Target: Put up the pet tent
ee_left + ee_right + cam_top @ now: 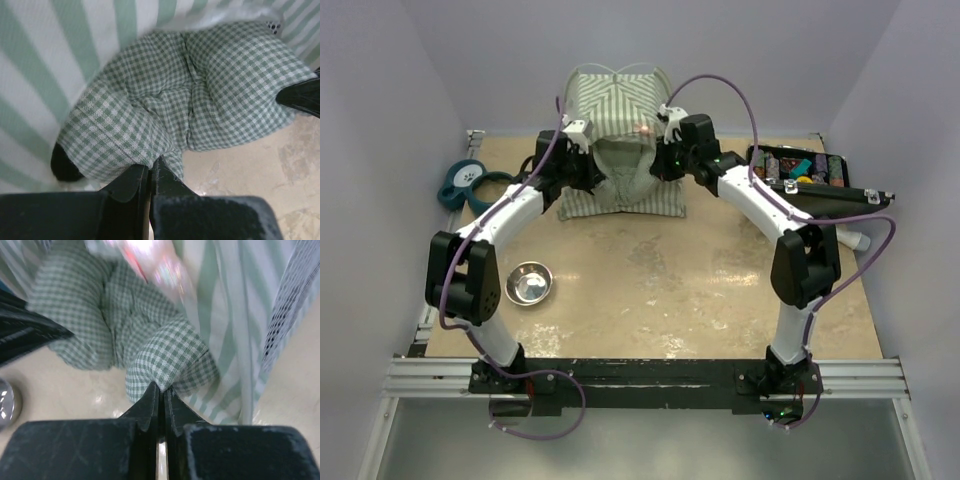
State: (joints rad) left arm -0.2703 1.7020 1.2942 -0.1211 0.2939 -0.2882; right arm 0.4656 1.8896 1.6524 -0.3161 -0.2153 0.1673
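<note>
- Our left end effector (151, 167) has its jaws pressed together on a thin hem of the green-and-white checked fabric cushion (200, 90). Our right end effector (160, 390) is closed in the same way, nipping a folded corner of that cushion.
- Both holds take in very little cloth. We judge that a pull could slip the hem free on one side and leave the cushion twisted.
- The cushion lies in the mouth of the pale green-and-white striped fabric pet tent (620, 100). The tent stands at the far middle of the beige counter (670, 270), close to the back wall.
- Uneven pulling could drag or tip the light tent. It could also snag the mesh panel (285, 315) just beside the right end effector.
- Our left arm (510, 215) and right arm (760, 205) reach forward and curve inward. Their elbows are spread wide and their wrists are near each other at the tent's front.
</note>
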